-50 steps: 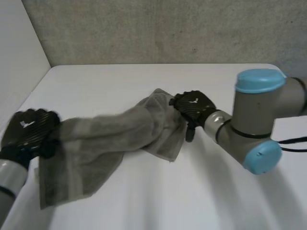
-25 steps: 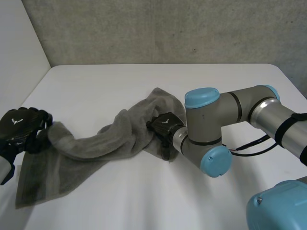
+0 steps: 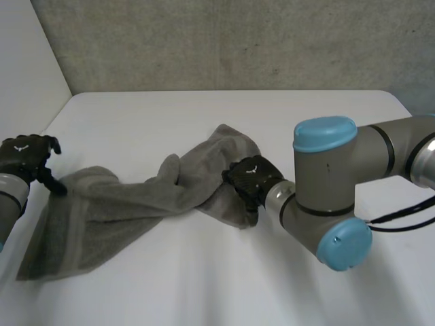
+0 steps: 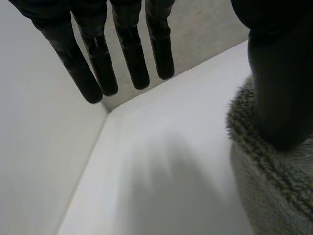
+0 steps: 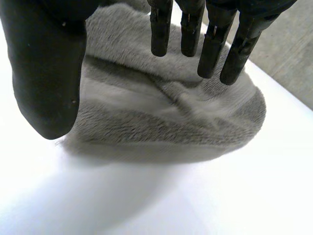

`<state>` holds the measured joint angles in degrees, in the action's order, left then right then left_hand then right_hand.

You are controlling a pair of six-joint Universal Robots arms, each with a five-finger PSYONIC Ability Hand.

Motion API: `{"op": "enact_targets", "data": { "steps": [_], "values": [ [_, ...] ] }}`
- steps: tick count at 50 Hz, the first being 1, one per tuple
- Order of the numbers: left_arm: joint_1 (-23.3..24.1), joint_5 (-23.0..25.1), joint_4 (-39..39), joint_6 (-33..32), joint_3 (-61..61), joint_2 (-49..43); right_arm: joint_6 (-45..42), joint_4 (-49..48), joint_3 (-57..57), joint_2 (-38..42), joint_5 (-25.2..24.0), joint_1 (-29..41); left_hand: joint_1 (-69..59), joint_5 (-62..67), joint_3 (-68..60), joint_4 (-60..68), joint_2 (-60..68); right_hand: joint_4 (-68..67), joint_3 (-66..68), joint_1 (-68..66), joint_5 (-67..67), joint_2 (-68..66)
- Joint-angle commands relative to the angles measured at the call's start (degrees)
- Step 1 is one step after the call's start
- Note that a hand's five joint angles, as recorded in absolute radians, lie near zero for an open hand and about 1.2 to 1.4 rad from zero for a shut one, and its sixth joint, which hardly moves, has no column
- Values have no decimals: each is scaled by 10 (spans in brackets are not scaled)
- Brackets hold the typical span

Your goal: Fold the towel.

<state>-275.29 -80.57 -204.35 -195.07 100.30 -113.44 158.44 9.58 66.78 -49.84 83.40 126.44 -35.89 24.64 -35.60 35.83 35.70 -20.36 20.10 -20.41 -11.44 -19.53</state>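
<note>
While the left hand [image 3: 24, 156] hangs at the table's left side with its fingers [image 4: 100, 63] straight and a little apart, only its thumb [image 4: 279, 88] reaches the hemmed edge of the towel [image 3: 129, 204]. I cannot tell whether the thumb presses the pile or hovers just over it, and nothing is gripped. The right hand [image 3: 251, 180] is just as relaxed. Its fingers [image 5: 213, 49] point at a slant above the cloth, the thumb stands off to one side, and the towel lies under the palm with nothing pinched.

Outward from the hands, the grey terry towel lies on the white table [image 3: 204, 115] as a long twisted band. It runs from a flatter, spread end beside the left hand, through a roped middle, to a bunched heap under and beyond the right hand.

From the way it slumps and creases, the towel looks soft, limp and fairly light, with nothing fragile about it. The looped pile should grip the fingers rather than slip, but it will probably also drag on the tabletop. It holds no shape, so a grab in the middle would likely raise only a loose fold. The better holds are corners or the stitched hem, pinched between thumb and fingers. The hem at the left thumb looks ready to take. At the right end the corners are buried in the heap and would probably need spreading out first.
</note>
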Motion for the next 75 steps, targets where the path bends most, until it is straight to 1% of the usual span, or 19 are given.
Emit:
{"op": "enact_targets", "data": {
  "steps": [1,2,11,14,20,22,24,25,27,30,32,53,55,60,66,71,72,74,75],
  "values": [
    [2,-31,13,-1,-15,-1,-1,-51,43,-1,-3,0,139,-127,136,-138,-137,-33,36,-33,-23,-42],
    [2,-30,19,-3,-6,6,0,-61,46,3,-3,0,247,-235,244,-247,-245,-52,54,-51,-41,-60],
    [-6,-23,32,-5,68,93,-2,-75,31,45,-3,0,257,-244,254,-256,-255,-89,92,-88,-78,-97],
    [-9,-6,34,-5,99,125,-3,-76,26,55,-3,0,257,-244,254,-256,-255,-102,105,-102,-92,-111],
    [-54,58,45,-5,169,195,-2,-78,7,78,-3,0,257,-244,254,-256,-255,-134,137,-134,-124,-143],
    [-71,79,52,-6,183,211,4,-86,4,79,-3,0,257,-244,254,-256,-255,-211,214,-211,-200,-220],
    [-96,126,73,-5,205,237,5,-95,4,78,-2,-1,255,-243,252,-254,-253,-255,258,-255,-244,-263],
    [-97,126,73,-5,205,237,6,-95,4,78,-2,-1,255,-243,252,-254,-253,-256,258,-255,-245,-264],
    [-115,174,95,-5,221,257,6,-108,4,77,-3,-2,253,-241,251,-253,-252,-344,347,-344,-333,-353],
    [-123,195,104,-6,227,266,7,-111,-1,75,-3,-3,252,-239,249,-251,-250,-402,404,-401,-391,-410],
    [-132,226,112,-6,236,275,8,-111,-2,74,-3,-3,252,-239,249,-251,-250,-409,411,-408,-398,-417],
    [-133,234,114,-5,240,272,8,-112,-9,77,-6,-5,250,-238,247,-249,-248,-392,394,-391,-381,-400],
    [-131,234,115,-6,240,271,8,-112,-8,77,-10,-5,250,-238,247,-249,-248,-377,379,-376,-366,-385],
    [-127,240,119,-5,242,274,8,-108,-1,75,-17,-5,245,-233,242,-244,-243,-192,195,-191,-181,-200],
    [-121,242,138,-6,248,278,8,-106,3,75,-17,-4,237,-224,234,-236,-235,-170,172,-169,-159,-178],
    [-122,245,156,-8,248,279,8,-108,4,76,-18,-5,233,-221,230,-233,-231,-200,203,-199,-189,-208],
    [-122,247,161,-11,249,279,8,-111,4,76,-18,-5,231,-219,229,-231,-230,-245,248,-244,-234,-253],
    [-123,249,166,-15,249,278,13,-115,-2,77,-18,-5,230,-217,227,-229,-228,-503,506,-503,-492,-511],
    [-124,250,170,-21,250,278,13,-115,-2,77,-18,-5,228,-216,225,-228,-226,-504,507,-504,-494,-513]
  ]
}}
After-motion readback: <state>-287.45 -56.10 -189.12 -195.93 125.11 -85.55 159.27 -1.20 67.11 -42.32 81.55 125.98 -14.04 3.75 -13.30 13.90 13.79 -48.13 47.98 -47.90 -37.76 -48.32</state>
